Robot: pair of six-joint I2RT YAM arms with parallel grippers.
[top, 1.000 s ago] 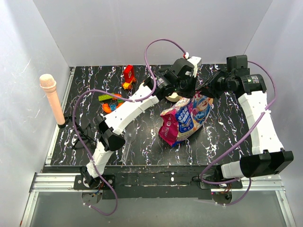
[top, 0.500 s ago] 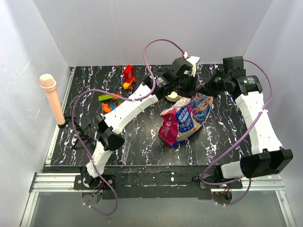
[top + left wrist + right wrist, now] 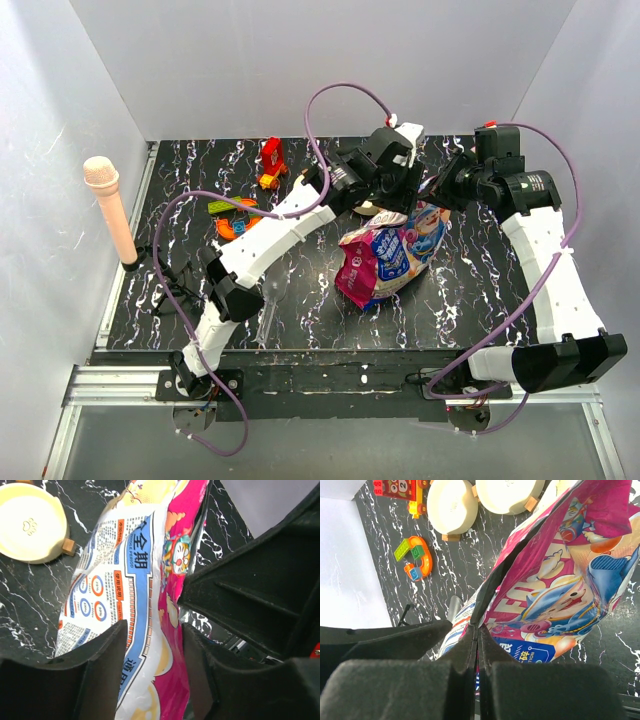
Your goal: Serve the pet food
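Note:
The pet food itself is hidden inside its glossy magenta-and-blue bag (image 3: 390, 250), which lies on the black marbled table. My right gripper (image 3: 477, 632) is shut on the bag's top edge (image 3: 490, 587), at the bag's far end (image 3: 437, 192). My left gripper (image 3: 152, 665) is open and straddles the same edge from the other side, the bag's white-and-blue back (image 3: 115, 575) lying loose between its fingers (image 3: 102, 665). In the top view the left gripper (image 3: 395, 195) hovers just left of the right one. Two cream bowls (image 3: 452, 505) (image 3: 507, 492) stand beside the bag's mouth.
Colourful toy blocks (image 3: 235, 215) and a red toy (image 3: 270, 160) lie at the back left. A pink microphone-like stick (image 3: 108, 205) stands at the left edge. A clear scoop (image 3: 272, 298) lies near the left arm. White walls close in the table.
My left gripper has opened and let go of the bag's edge. My right gripper has closed on that edge and turned slightly in place.

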